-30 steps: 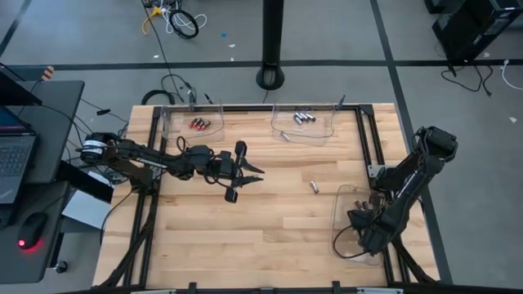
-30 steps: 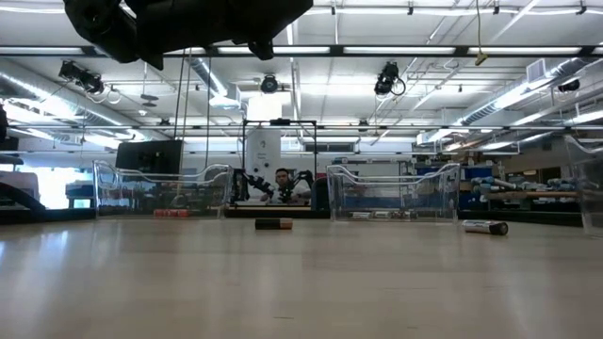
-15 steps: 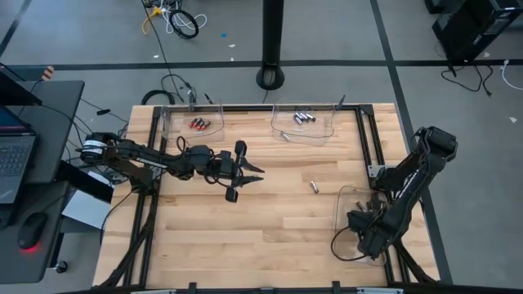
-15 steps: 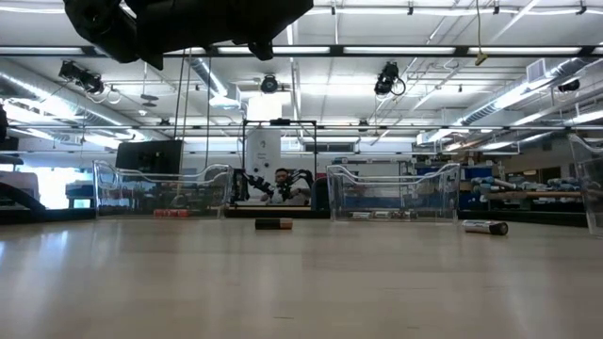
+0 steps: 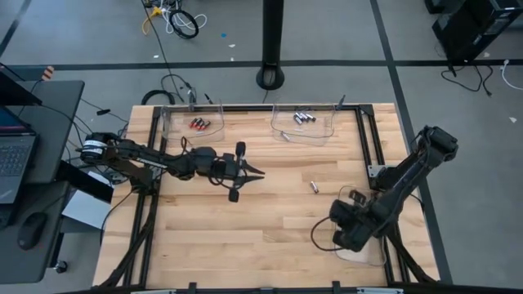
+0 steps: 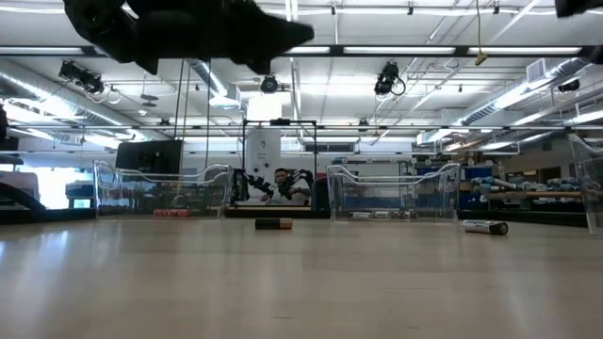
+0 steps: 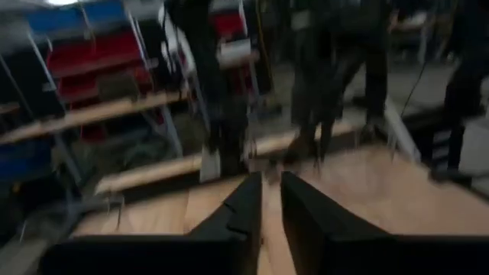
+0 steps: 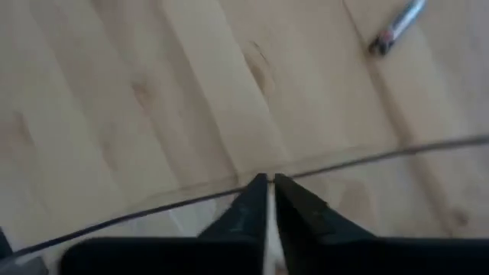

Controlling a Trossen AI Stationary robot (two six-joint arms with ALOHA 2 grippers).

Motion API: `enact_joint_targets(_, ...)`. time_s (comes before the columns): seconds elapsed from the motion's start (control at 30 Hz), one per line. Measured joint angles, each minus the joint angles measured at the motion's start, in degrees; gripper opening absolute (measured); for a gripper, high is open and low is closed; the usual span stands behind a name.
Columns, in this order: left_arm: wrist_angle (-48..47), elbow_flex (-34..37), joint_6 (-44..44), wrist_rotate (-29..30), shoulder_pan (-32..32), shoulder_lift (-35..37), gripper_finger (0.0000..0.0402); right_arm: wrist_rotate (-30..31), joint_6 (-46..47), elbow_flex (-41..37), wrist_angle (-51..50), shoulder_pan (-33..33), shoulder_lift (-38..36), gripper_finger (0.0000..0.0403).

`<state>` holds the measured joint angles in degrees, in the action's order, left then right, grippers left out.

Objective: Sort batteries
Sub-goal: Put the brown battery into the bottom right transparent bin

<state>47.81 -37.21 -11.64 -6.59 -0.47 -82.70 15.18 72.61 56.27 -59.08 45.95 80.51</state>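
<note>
One silver battery (image 5: 314,187) lies loose on the wooden table, also seen in my right wrist view (image 8: 393,27) and the low view (image 6: 485,227). A darker battery (image 6: 273,224) lies on the table left of it. Red batteries (image 5: 198,124) sit in the far-left clear tray (image 5: 167,122), and silver batteries (image 5: 304,118) sit in the far-middle tray (image 5: 327,131). My left gripper (image 5: 260,173) hangs level above mid-table, its fingers (image 7: 252,202) a narrow gap apart and holding nothing. My right gripper (image 8: 267,179) points down, shut and empty, at the left rim of the near-right tray (image 8: 367,159).
The black frame rail (image 5: 372,155) runs along the table's right side, and another (image 5: 151,204) along its left. The left arm (image 6: 188,28) fills the top of the low view. Bare wood (image 5: 245,237) lies between the arms toward the near edge.
My right gripper has risen and swung toward the table's left, from over the near-right tray to its left rim, turning as it went. The fingers of my left gripper have come closer together while the arm dipped slightly. The batteries have not moved.
</note>
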Motion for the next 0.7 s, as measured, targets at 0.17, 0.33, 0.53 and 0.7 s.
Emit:
enact_joint_targets(0.17,-8.7,0.0,-0.2,3.7,0.0,0.0,0.0009,4.8,-6.9,5.1,-3.4,-3.9,-1.4,0.0018)
enact_joint_targets(0.33,-8.1,3.6,-0.2,9.7,0.4,0.0,0.0012,8.8,-7.2,6.3,-1.6,-11.2,-1.8,0.003)
enact_joint_targets(0.53,10.4,15.1,2.9,9.8,0.9,0.0,0.0004,9.1,-25.0,3.7,13.0,-24.7,0.3,0.0038)
enact_joint_targets(0.7,20.5,22.4,3.4,9.8,0.8,0.0,0.0005,0.0,-48.5,2.8,35.6,-35.8,5.0,0.0065)
